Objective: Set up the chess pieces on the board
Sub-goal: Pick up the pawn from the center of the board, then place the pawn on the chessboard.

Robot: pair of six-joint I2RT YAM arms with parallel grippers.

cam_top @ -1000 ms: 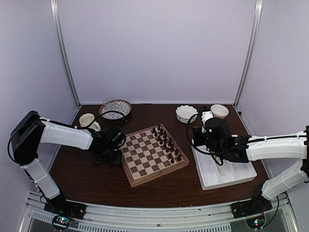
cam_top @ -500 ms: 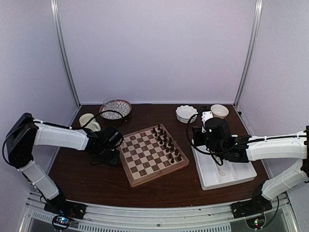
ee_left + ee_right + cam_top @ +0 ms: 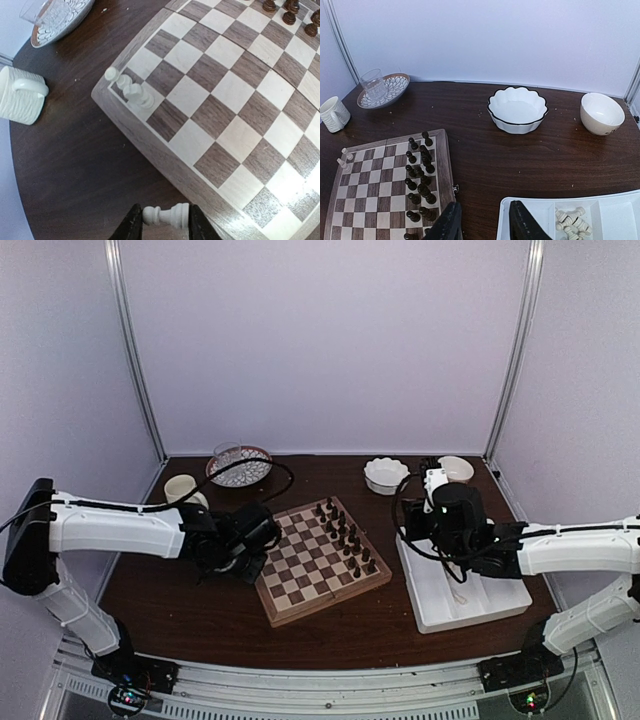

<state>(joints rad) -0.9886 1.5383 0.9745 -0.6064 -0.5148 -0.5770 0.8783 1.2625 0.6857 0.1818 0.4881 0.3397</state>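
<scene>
The wooden board (image 3: 318, 560) lies mid-table; it also shows in the left wrist view (image 3: 235, 100) and the right wrist view (image 3: 380, 185). My left gripper (image 3: 165, 220) is shut on a cream-white pawn (image 3: 167, 215), held sideways just off the board's left rim; in the top view this gripper (image 3: 240, 552) sits at that edge. Two white pieces (image 3: 132, 90) stand at the board's back-left corner. Dark pieces (image 3: 420, 175) fill the right side. My right gripper (image 3: 481, 225) is open and empty over the tray's back-left corner. Several white pieces (image 3: 572, 221) lie in the tray.
A cream mug (image 3: 182, 488) and a patterned plate with a glass (image 3: 238, 464) stand at the back left. A scalloped white bowl (image 3: 385, 475) and a small cream bowl (image 3: 455, 469) stand at the back right. Enclosure walls surround the table.
My left arm has raised its gripper at the board's left edge. The right arm has barely shifted.
</scene>
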